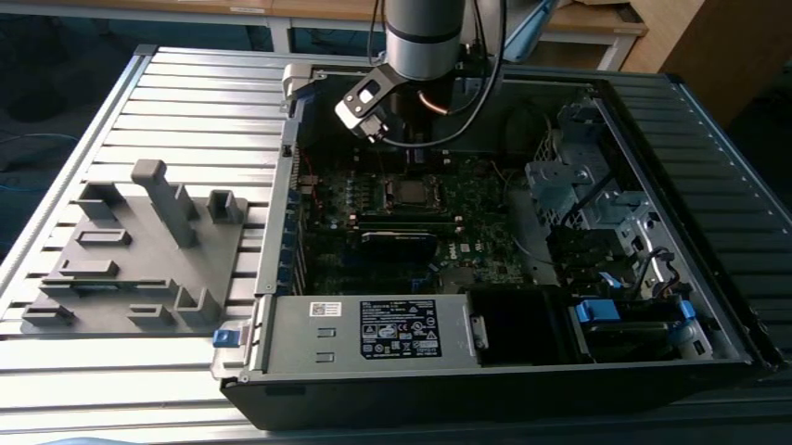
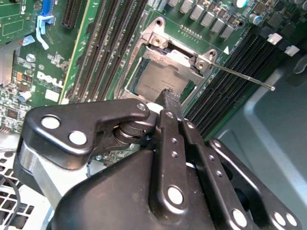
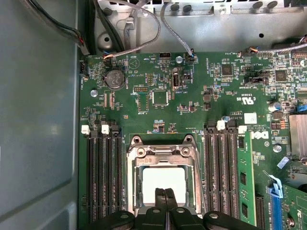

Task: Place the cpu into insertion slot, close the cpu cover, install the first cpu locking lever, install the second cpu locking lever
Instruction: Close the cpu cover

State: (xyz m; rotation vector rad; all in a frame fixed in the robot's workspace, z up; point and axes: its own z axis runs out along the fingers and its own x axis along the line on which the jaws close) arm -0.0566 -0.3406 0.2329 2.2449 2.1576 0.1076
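Fingers [image 3: 160, 197] pinched together, poised over the cpu [image 3: 164, 178].

A large black label [image 1: 402, 329] with white print, bar codes and small symbols sits on the power supply [image 1: 291, 352]; a smaller label [image 1: 325, 309] with a bar code sits near it on the same box; the print on both is too small to read; white logo lettering [image 3: 261, 135] is printed on the motherboard [image 3: 129, 110], seen in both wrist views; a white sticker [image 3: 250, 117] lies beside it; a white triangle mark [image 2: 225, 49] stands on the board at a corner of the insertion slot [image 2: 136, 76]; tiny white part codes dot the board, too small to read.
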